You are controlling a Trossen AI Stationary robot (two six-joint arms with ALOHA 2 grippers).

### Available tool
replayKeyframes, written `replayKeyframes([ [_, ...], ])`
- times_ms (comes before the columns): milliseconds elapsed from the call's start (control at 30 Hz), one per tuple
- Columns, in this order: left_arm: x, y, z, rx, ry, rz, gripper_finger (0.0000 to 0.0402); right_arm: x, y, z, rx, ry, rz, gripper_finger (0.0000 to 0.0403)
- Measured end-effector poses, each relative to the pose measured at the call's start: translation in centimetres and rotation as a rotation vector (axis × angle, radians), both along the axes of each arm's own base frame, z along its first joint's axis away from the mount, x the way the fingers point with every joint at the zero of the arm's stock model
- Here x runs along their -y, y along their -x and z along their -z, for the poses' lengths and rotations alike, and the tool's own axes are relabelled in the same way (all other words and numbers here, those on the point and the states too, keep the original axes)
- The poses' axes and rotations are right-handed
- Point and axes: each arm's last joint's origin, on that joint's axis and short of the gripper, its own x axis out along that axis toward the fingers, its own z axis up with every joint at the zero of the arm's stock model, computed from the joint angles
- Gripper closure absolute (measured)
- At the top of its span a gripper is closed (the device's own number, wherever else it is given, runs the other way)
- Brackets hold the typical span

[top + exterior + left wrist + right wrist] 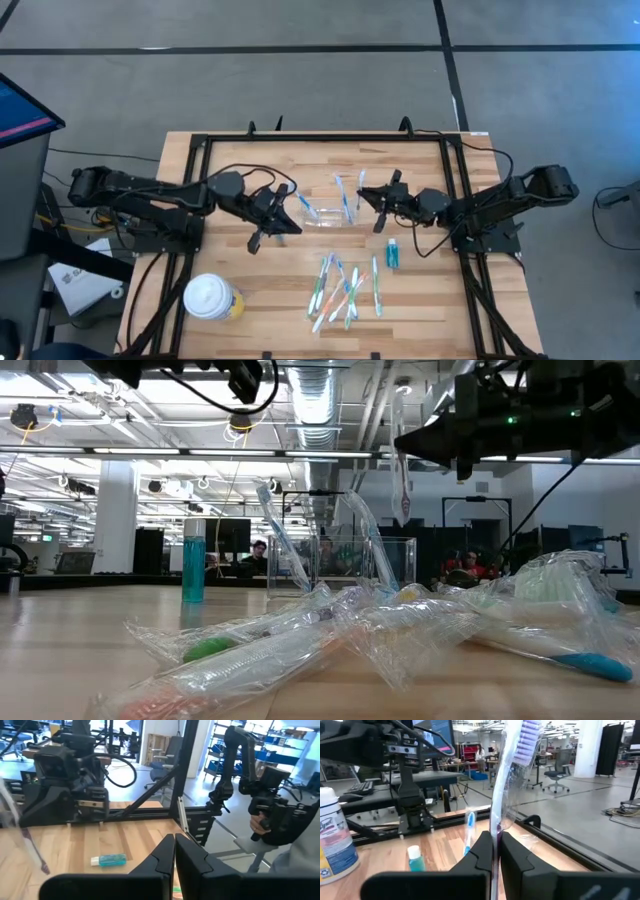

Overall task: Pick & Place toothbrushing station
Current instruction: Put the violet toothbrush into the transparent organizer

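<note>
Clear plastic toothbrushing station (325,212) at bench (250,290) centre, two brushes inside. Right pincer (496,851) clamped on wrapped toothbrush (512,765), near station: placing step. Next: lower brush into station. Left pincer (174,857) closed, empty, beside station.

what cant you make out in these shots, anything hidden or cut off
- High view: fine detail of what the right gripper holds; the wrapped toothbrush it grips shows more clearly in the right wrist view.
- High view: the clear toothbrushing station walls almost vanish against the wood.
- Low view: the holder's base, hidden behind the pile of wrapped toothbrushes.
- Right wrist view: the white wipes canister is cut off by the frame edge.
</note>
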Motion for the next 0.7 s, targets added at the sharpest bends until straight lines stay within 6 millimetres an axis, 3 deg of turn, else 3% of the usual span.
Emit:
replayKeyframes([
  [167,0.6,0.1,0.3,-0.006,-0.004,-0.017,0.0395,0.2,0.0,0.1,-0.008,-0.002,0.009,0.0398],
  [367,0.8,0.5,2.3,-0.057,-0.015,-0.075,0.0395,0.2,0.0,0.3,-0.018,-0.006,0.008,0.0398],
  [700,1.2,0.9,3.5,-0.039,-0.018,-0.121,0.0395,0.5,-1.8,3.1,0.005,-0.016,-0.013,0.0398],
])
